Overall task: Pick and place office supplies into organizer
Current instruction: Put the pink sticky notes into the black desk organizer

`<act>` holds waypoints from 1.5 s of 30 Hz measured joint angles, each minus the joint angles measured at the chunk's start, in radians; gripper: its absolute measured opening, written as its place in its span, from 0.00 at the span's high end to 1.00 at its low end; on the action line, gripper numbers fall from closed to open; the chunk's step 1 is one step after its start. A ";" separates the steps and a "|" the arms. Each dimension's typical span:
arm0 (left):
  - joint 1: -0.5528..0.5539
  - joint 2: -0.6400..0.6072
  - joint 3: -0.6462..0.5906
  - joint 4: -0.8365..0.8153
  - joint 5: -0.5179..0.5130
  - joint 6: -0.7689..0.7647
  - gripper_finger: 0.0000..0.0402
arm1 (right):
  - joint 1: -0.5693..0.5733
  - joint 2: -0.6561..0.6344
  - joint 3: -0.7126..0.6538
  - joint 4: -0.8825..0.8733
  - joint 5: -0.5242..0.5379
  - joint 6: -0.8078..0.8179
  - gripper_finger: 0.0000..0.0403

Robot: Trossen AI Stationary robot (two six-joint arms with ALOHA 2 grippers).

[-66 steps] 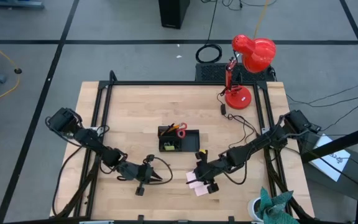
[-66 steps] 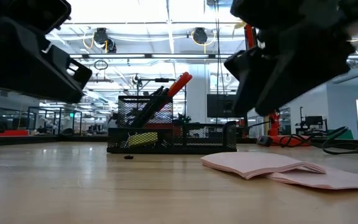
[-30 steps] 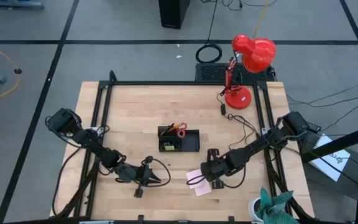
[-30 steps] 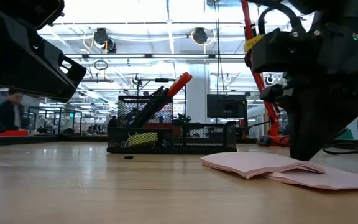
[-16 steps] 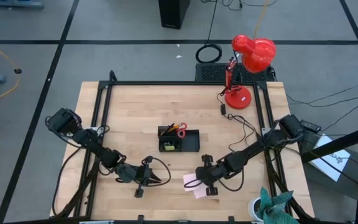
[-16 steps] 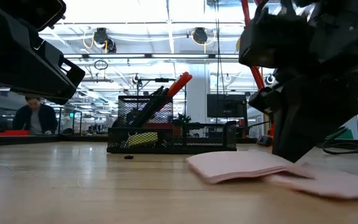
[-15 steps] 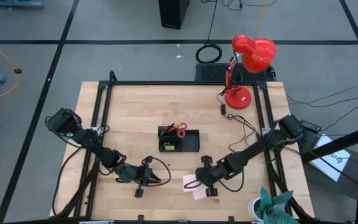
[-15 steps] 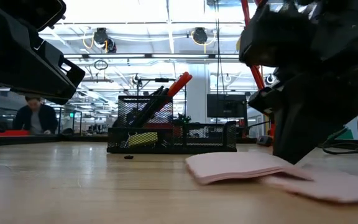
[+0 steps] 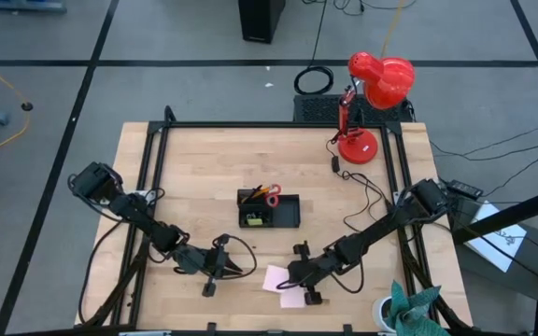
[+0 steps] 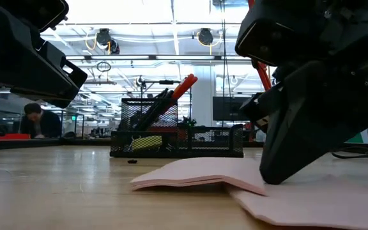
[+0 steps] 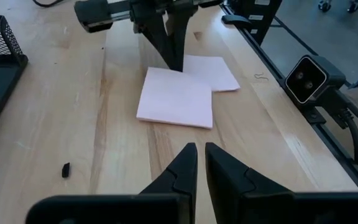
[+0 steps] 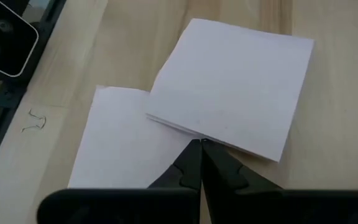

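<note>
The pink sticky-note pad (image 9: 276, 278) lies flat on the wooden desk (image 9: 204, 168), at about 5 o'clock from the desk's centre and near its front edge. It is a thin square stack of pale pink sheets; the low view shows the pad (image 10: 193, 174) with its edge layered and slightly lifted. A second pink piece (image 9: 292, 298) lies partly under it, toward 5 o'clock, the two overlapping at a corner.

The right claw (image 9: 293, 280) is down at the pad's edge, at 3 o'clock from the pad. Its wrist view shows the right claw (image 12: 201, 144) with fingers pressed together, their tips touching the seam where the pad (image 12: 235, 87) overlaps the lower sheet (image 12: 126, 149); whether they pinch any paper cannot be told.

The left claw (image 9: 247, 270) hovers at 9 o'clock from the pad, apart from it, its fingers nearly together with a thin gap and nothing between them.

The black mesh organizer (image 9: 269, 211) sits at the desk's centre, at 12 o'clock from the pad, holding red-handled scissors (image 9: 271, 192), dark pens and a yellow block (image 9: 253, 219). A small black clip (image 11: 66, 169) lies loose on the desk.
</note>
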 joint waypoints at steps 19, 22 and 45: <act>-0.034 0.191 0.359 -0.328 0.076 0.152 0.91 | -0.001 -0.163 -0.002 -0.149 0.238 -0.146 1.00; -0.029 0.253 0.464 -0.416 0.076 0.179 0.91 | -0.033 -0.145 -0.009 -0.152 0.236 -0.139 1.00; 0.096 0.421 0.633 -0.583 0.171 0.100 0.91 | -0.055 -0.130 -0.206 0.207 0.103 -0.072 1.00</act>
